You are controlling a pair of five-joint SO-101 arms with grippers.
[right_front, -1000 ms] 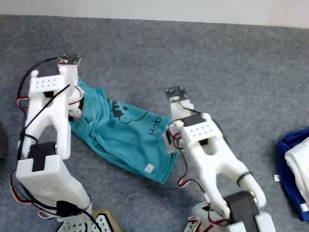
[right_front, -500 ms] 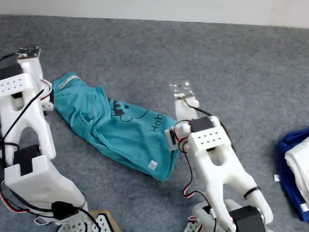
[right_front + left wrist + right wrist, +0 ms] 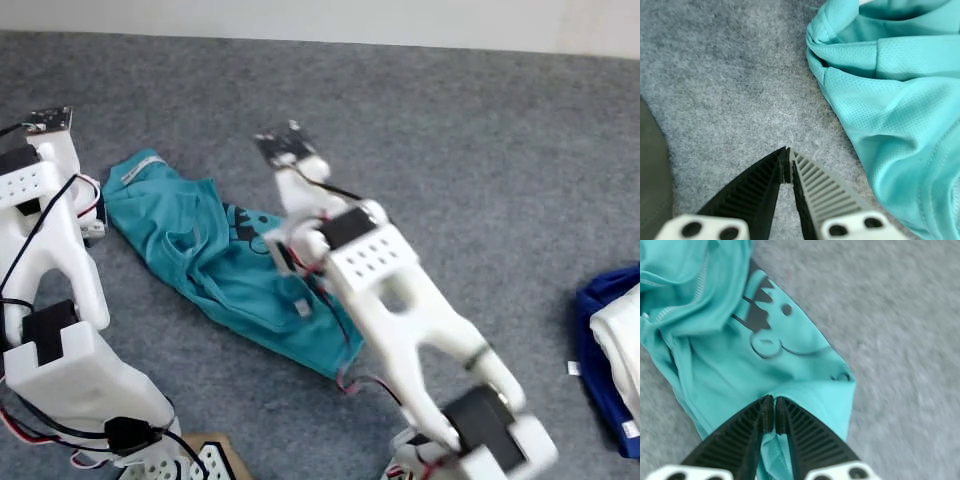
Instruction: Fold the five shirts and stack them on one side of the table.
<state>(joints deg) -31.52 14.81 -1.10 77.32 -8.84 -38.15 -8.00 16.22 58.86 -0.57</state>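
A teal shirt (image 3: 195,255) with a dark print lies crumpled on the grey carpeted table, left of centre. My right gripper (image 3: 288,262) hangs over the shirt's middle. In the right wrist view it (image 3: 770,412) is shut on a fold of the teal shirt (image 3: 765,340), whose end is doubled back over the print. My left gripper (image 3: 97,225) sits just off the shirt's left end. In the left wrist view it (image 3: 788,166) is shut on nothing over bare carpet, with the teal shirt (image 3: 890,100) beside it.
A dark blue shirt (image 3: 600,310) with a white one (image 3: 622,340) on it lies at the table's right edge. A dark cloth (image 3: 650,180) lies near my left gripper. A brown board (image 3: 215,455) sits by the left arm's base. Bare carpet stretches across the back.
My right arm swung left over the shirt, drawing its right end back over the print. My left arm drew off the shirt's left end a second ago and is still creeping left.
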